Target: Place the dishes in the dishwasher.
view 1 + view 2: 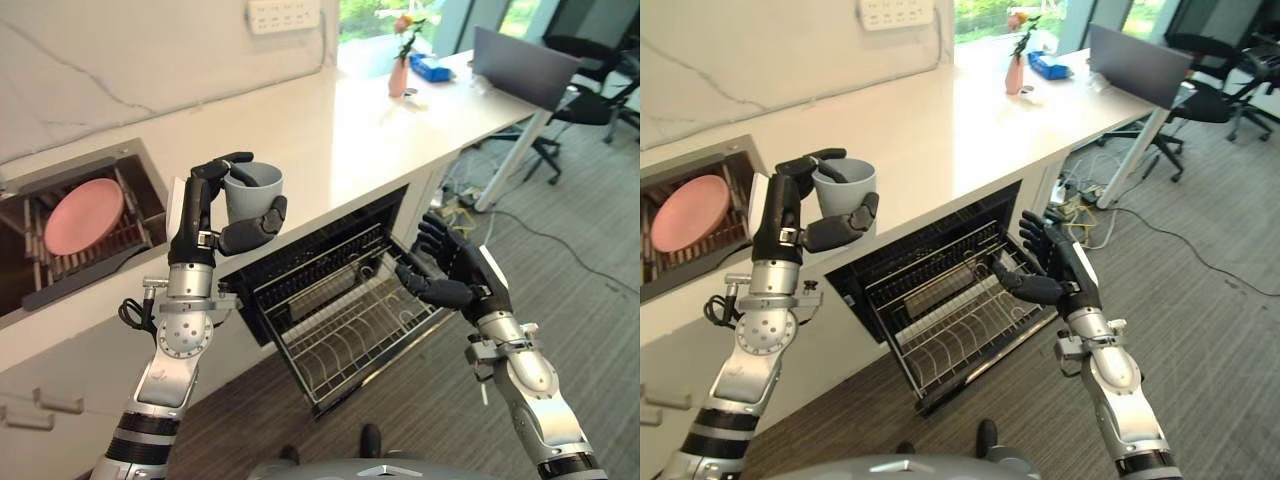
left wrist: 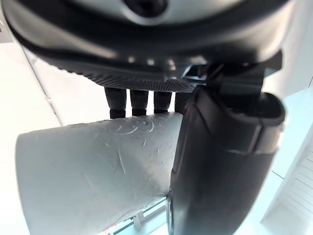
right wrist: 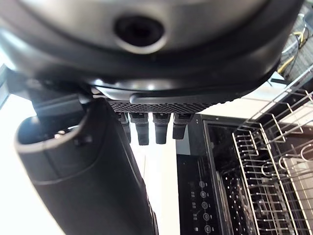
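My left hand (image 1: 205, 215) is shut on a grey cup (image 1: 252, 192), held upright in the air over the front edge of the white counter (image 1: 330, 130). In the left wrist view the cup (image 2: 98, 166) lies between my thumb and fingers. A pink plate (image 1: 84, 215) lies flat on the sink rack at the left. The dishwasher rack (image 1: 340, 310) is pulled out below the counter and holds no dishes. My right hand (image 1: 455, 275) hovers open at the rack's right corner, fingers relaxed; whether it touches the wire I cannot tell.
A sink (image 1: 75, 225) is set into the counter's left end. A vase with a flower (image 1: 400, 65), a blue box (image 1: 432, 68) and a laptop (image 1: 520, 65) sit at the far end. Office chairs (image 1: 590, 100) stand on the grey carpet beyond.
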{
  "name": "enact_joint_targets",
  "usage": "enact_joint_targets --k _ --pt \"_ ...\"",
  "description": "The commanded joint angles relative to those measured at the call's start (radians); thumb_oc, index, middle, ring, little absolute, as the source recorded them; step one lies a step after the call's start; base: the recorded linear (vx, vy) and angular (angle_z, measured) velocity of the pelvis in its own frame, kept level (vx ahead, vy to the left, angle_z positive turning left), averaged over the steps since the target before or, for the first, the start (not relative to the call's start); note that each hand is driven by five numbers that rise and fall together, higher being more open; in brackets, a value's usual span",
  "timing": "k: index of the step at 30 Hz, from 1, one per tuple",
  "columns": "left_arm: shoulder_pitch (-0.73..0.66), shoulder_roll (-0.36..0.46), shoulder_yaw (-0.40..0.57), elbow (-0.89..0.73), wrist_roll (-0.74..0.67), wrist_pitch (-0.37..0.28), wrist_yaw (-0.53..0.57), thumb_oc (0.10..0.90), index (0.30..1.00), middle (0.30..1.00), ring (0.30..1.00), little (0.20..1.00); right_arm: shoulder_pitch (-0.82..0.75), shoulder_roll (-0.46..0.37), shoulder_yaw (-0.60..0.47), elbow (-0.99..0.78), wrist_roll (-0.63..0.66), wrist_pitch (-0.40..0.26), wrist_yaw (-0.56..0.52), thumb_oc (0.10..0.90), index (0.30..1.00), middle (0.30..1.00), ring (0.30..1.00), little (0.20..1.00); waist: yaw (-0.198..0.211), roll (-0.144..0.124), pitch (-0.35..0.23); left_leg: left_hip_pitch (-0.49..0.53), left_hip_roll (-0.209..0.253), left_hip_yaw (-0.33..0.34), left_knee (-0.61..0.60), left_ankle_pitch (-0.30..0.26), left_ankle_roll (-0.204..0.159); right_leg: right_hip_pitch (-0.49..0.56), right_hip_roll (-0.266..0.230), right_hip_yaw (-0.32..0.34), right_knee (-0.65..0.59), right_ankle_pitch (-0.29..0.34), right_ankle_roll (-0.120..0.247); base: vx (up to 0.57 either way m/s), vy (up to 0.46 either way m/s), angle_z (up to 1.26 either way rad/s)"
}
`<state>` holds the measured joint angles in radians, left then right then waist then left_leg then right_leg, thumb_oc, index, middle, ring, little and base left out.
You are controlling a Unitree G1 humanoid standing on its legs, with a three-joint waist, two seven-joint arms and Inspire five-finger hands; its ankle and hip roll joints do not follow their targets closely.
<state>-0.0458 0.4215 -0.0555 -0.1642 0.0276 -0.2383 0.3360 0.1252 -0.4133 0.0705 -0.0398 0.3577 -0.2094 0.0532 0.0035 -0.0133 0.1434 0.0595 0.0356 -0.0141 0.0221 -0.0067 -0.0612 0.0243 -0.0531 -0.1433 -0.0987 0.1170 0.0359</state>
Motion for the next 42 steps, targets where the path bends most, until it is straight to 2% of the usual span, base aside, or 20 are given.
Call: enact_joint_targets --k 1,2,3,4,6,7,8,9,12,13,14,15,16,17,18,19,22,24,29,42 --pt "-0.136 0.048 -0.018 -0.070 -0.036 -0.136 0.011 0.400 0.300 0.300 0.300 0.300 -0.075 -0.036 -0.047 -0.097 0.057 -0.109 -0.027 0.800 0.900 0.900 0.900 0.900 -0.034 -0.067 -0.024 -0.086 0.031 0.095 0.148 0.063 -0.085 0.081 -0.099 0.002 0.040 -0.075 0.109 -0.04 0.078 0.34" --pt "-0.136 0.048 -0.018 -0.070 -0.036 -0.136 0.011 0.400 0.300 0.300 0.300 0.300 -0.075 -0.036 -0.047 -0.097 0.057 -0.109 -0.027 0.800 0.900 0.900 0.900 0.900 -0.034 -0.067 -0.024 -0.086 0.031 0.095 0.148 0.063 -0.085 0.081 -0.099 0.002 0.040 -0.075 0.109 -0.09 0.249 0.54" --pt "-0.160 0.048 -0.036 -0.062 -0.029 -0.135 0.013 0.400 0.300 0.300 0.300 0.300 -0.080 -0.043 -0.059 -0.109 0.058 -0.105 -0.035 0.800 0.900 0.900 0.900 0.900 -0.047 -0.064 -0.029 -0.045 0.119 0.098 0.116 0.070 -0.102 0.068 -0.123 0.014 0.039 -0.056 0.130 -0.06 0.267 0.22" --pt "-0.167 0.051 -0.042 -0.061 -0.031 -0.134 0.017 0.400 0.300 0.300 0.300 0.300 -0.085 -0.041 -0.058 -0.111 0.067 -0.105 -0.041 0.800 0.900 0.900 0.900 0.900 -0.047 -0.057 -0.030 -0.023 0.147 0.071 0.094 0.075 -0.114 0.061 -0.136 0.025 0.042 -0.052 0.146 -0.06 0.267 0.22" --pt "-0.167 0.051 -0.042 -0.061 -0.031 -0.134 0.017 0.400 0.300 0.300 0.300 0.300 -0.085 -0.041 -0.058 -0.111 0.067 -0.105 -0.041 0.800 0.900 0.900 0.900 0.900 -0.047 -0.057 -0.030 -0.023 0.147 0.071 0.094 0.075 -0.114 0.061 -0.136 0.025 0.042 -0.052 0.146 0.00 0.149 -0.09" --pt "-0.189 0.058 -0.062 -0.056 -0.029 -0.123 0.029 0.400 0.300 0.300 0.300 0.300 -0.089 -0.030 -0.055 -0.114 0.080 -0.105 -0.052 0.800 0.900 0.900 0.900 0.900 -0.053 -0.040 -0.045 0.012 0.170 0.027 0.009 0.061 -0.121 0.037 -0.159 0.044 0.050 -0.046 0.179 0.00 0.201 -0.21" --pt "-0.189 0.058 -0.062 -0.056 -0.029 -0.123 0.029 0.400 0.300 0.300 0.300 0.300 -0.089 -0.030 -0.055 -0.114 0.080 -0.105 -0.052 0.800 0.900 0.900 0.900 0.900 -0.053 -0.040 -0.045 0.012 0.170 0.027 0.009 0.061 -0.121 0.037 -0.159 0.044 0.050 -0.046 0.179 0.00 0.406 -0.91" --pt "-0.228 0.055 -0.099 -0.047 -0.018 -0.118 0.023 0.400 0.300 0.300 0.300 0.300 -0.071 -0.011 -0.065 -0.140 0.099 -0.100 -0.039 0.800 0.900 0.900 0.900 0.900 -0.075 -0.039 -0.059 0.049 0.141 0.058 -0.086 0.042 -0.107 0.006 -0.200 0.061 0.063 0.011 0.210 0.00 0.205 -0.70" --pt "-0.228 0.055 -0.099 -0.047 -0.018 -0.118 0.023 0.400 0.300 0.300 0.300 0.300 -0.071 -0.011 -0.065 -0.140 0.099 -0.100 -0.039 0.800 0.900 0.900 0.900 0.900 -0.075 -0.039 -0.059 0.049 0.141 0.058 -0.086 0.042 -0.107 0.006 -0.200 0.061 0.063 0.011 0.210 -0.04 0.172 -0.32" --pt "-0.283 0.051 -0.162 -0.043 0.000 -0.117 0.008 0.400 0.300 0.300 0.300 0.300 -0.052 0.023 -0.048 -0.131 0.072 -0.102 -0.047 0.800 0.900 0.900 0.900 0.900 -0.092 -0.050 -0.065 0.054 0.084 0.103 -0.109 0.009 -0.070 -0.049 -0.238 0.071 0.089 0.051 0.220 -0.10 0.310 -0.26" --pt "-0.283 0.051 -0.162 -0.043 0.000 -0.117 0.008 0.400 0.300 0.300 0.300 0.300 -0.052 0.023 -0.048 -0.131 0.072 -0.102 -0.047 0.800 0.900 0.900 0.900 0.900 -0.092 -0.050 -0.065 0.054 0.084 0.103 -0.109 0.009 -0.070 -0.049 -0.238 0.071 0.089 0.051 0.220 -0.30 0.666 -0.81" --pt "-0.327 0.060 -0.202 -0.036 0.029 -0.116 0.019 0.400 0.300 0.300 0.300 0.300 -0.070 0.043 0.001 -0.142 0.058 -0.106 -0.042 0.800 0.900 0.900 0.900 0.900 -0.084 -0.041 -0.042 0.044 0.062 0.148 -0.109 0.019 -0.021 -0.090 -0.148 0.072 0.253 -0.026 0.192 -0.31 0.492 -1.13" --pt "-0.338 0.055 -0.210 -0.032 0.028 -0.111 0.017 0.400 0.300 0.300 0.300 0.300 -0.081 0.034 0.020 -0.146 0.061 -0.103 -0.030 0.800 0.900 0.900 0.900 0.900 -0.073 -0.034 -0.041 0.034 0.058 0.168 -0.109 0.033 -0.006 -0.078 -0.099 0.037 0.320 -0.088 0.168 -0.33 0.502 -2.22" --pt "-0.341 0.053 -0.211 -0.034 0.029 -0.101 0.014 0.400 0.300 0.300 0.300 0.300 -0.078 0.033 0.026 -0.147 0.070 -0.101 -0.028 0.800 0.900 0.900 0.900 0.900 -0.062 -0.041 -0.047 0.028 0.046 0.174 -0.109 0.032 -0.006 -0.045 -0.095 0.018 0.286 -0.111 0.158 -0.16 0.142 -1.95" --pt "-0.340 0.056 -0.205 -0.037 0.033 -0.098 0.013 0.400 0.300 0.300 0.300 0.300 -0.082 0.035 0.029 -0.147 0.080 -0.096 -0.027 0.800 0.900 0.900 0.900 0.900 -0.050 -0.049 -0.056 0.026 0.040 0.189 -0.109 0.035 -0.010 -0.009 -0.109 -0.023 0.225 -0.101 0.154 -0.07 -0.009 -0.97" --pt "-0.350 0.057 -0.196 -0.034 0.051 -0.093 0.018 0.400 0.300 0.300 0.300 0.300 -0.089 0.033 0.034 -0.147 0.082 -0.095 -0.028 0.800 0.900 0.900 0.900 0.900 -0.044 -0.054 -0.068 0.024 0.036 0.195 -0.109 0.034 -0.012 0.018 -0.115 -0.036 0.164 -0.095 0.158 -0.04 -0.043 0.15" --pt "-0.379 0.046 -0.193 -0.019 0.054 -0.099 0.041 0.400 0.300 0.300 0.300 0.300 -0.117 0.026 0.054 -0.152 0.080 -0.093 -0.036 0.800 0.900 0.900 0.900 0.900 -0.041 -0.055 -0.100 0.033 0.051 0.210 -0.109 0.037 -0.022 0.055 -0.108 -0.012 0.068 -0.078 0.162 0.02 -0.069 0.06" --pt "-0.404 0.048 -0.196 -0.002 0.071 -0.096 0.060 0.400 0.300 0.300 0.300 0.300 -0.146 0.018 0.070 -0.158 0.089 -0.090 -0.040 0.800 0.900 0.900 0.900 0.900 -0.042 -0.053 -0.102 0.050 0.061 0.229 -0.109 0.036 -0.026 0.072 -0.116 -0.021 0.037 -0.062 0.164 0.00 -0.071 -0.17" --pt "-0.415 0.033 -0.200 -0.001 0.093 -0.086 0.056 0.400 0.300 0.300 0.300 0.300 -0.182 0.006 0.097 -0.165 0.088 -0.071 -0.040 0.800 0.900 0.900 0.900 0.900 -0.047 -0.048 -0.108 0.075 0.077 0.235 -0.109 0.039 -0.040 0.100 -0.109 -0.024 0.018 -0.069 0.157 0.00 -0.066 -0.08" --pt "-0.424 -0.008 -0.300 0.021 0.077 -0.079 0.034 0.400 0.300 0.300 0.300 0.300 -0.242 0.023 0.144 -0.165 0.135 -0.065 -0.080 0.800 0.900 0.900 0.900 0.900 -0.052 -0.035 -0.107 0.076 0.102 0.218 -0.109 0.070 -0.054 0.110 -0.090 -0.038 0.026 -0.073 0.139 -0.01 -0.036 0.07"
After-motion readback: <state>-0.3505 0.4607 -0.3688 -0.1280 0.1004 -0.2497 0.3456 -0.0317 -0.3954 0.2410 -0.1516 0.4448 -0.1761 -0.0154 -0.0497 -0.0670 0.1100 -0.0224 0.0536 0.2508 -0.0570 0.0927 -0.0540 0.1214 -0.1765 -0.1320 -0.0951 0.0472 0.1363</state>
